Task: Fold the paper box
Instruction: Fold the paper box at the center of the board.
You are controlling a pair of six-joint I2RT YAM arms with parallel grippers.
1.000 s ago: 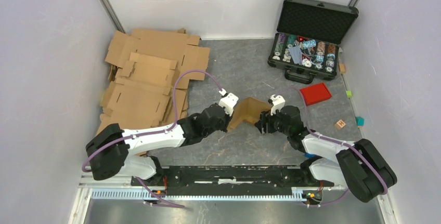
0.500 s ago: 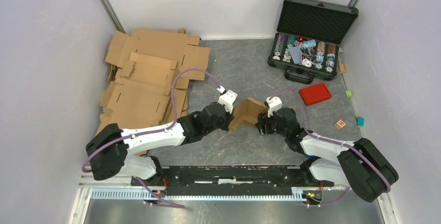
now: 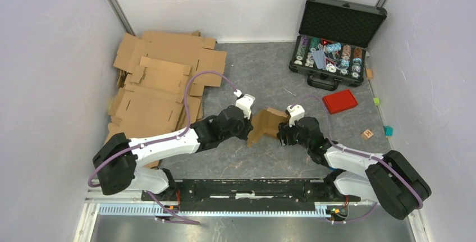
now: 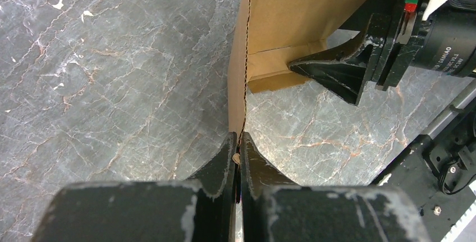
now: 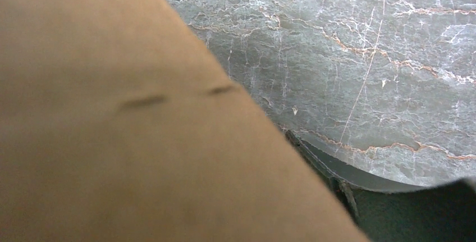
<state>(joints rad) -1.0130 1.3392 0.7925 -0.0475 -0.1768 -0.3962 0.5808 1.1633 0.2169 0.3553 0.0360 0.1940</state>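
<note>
The paper box (image 3: 267,123) stands partly erected on the counter (image 3: 252,79), near the middle, between the two arms. Its panels meet at an angle along a perforated crease. The lower edge rests on the counter, and the flaps are not yet closed.

The left gripper (image 4: 237,141) is pressed together on the near upright edge of the box, pinching the board at its cut edge. Judged purpose: the pinch anchors one wall so that the other panels can be bent against it without the box sliding.

The right gripper (image 3: 282,132) is at the opposite side with its jaws spread. In the left wrist view, one of its fingers (image 4: 331,72) reaches into the open box, with the tip against the inner face near a lower fold line. The second finger is hidden behind the board. The right wrist view is mostly filled with blurred brown board, so a panel lies close over that gripper. Judged purpose: the spread jaws act as a pusher, not a clamp.

The next move calls for pressing the panel square against the pinch. Risk: the thin board may buckle off the crease or slip out of the pinch.

The stack of cardboard sheets (image 3: 160,82), the black case (image 3: 337,40) and the red lid (image 3: 340,101) lie well apart.
</note>
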